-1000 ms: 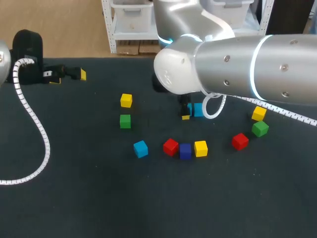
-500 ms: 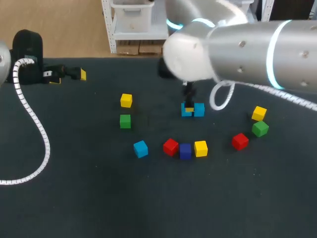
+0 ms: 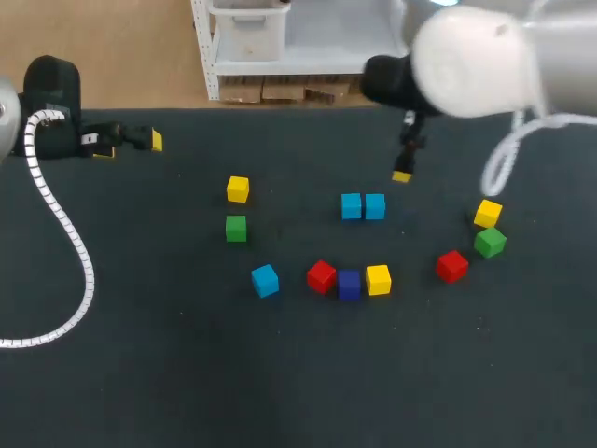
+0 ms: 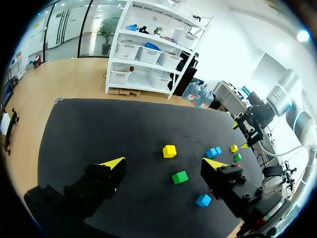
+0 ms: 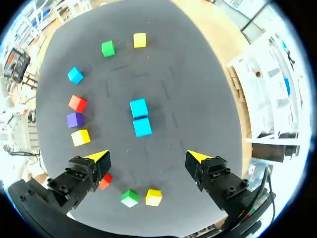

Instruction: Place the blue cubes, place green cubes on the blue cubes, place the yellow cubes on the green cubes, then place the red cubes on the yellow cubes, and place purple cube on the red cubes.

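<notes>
1. The right gripper (image 5: 147,156) hangs above the far side of the table (image 3: 168,392). Its fingers are spread wide and hold nothing.
2. To the left of it on the table lies the blue pair (image 3: 363,206), two blue cubes side by side with a narrow gap between them.
3. The third blue cube (image 3: 265,280) sits alone, apart from the pair and toward the robot's left.
4. Nearer the robot than the pair, three cubes stand close together in a line: the middle red cube (image 3: 322,276), the purple cube (image 3: 349,284) and the middle yellow cube (image 3: 378,279).
5. On the robot's right are the right red cube (image 3: 452,266), the right green cube (image 3: 490,243) and the right yellow cube (image 3: 487,214). The green and yellow ones are just beside each other.
6. Left of the pair, the left yellow cube (image 3: 238,189) sits just beyond the left green cube (image 3: 236,228), not touching it.
7. Every cube rests directly on the table.
8. The left gripper (image 4: 163,163) is at the table's far left corner, well apart from the cubes. Its fingers are parted and hold nothing.
</notes>
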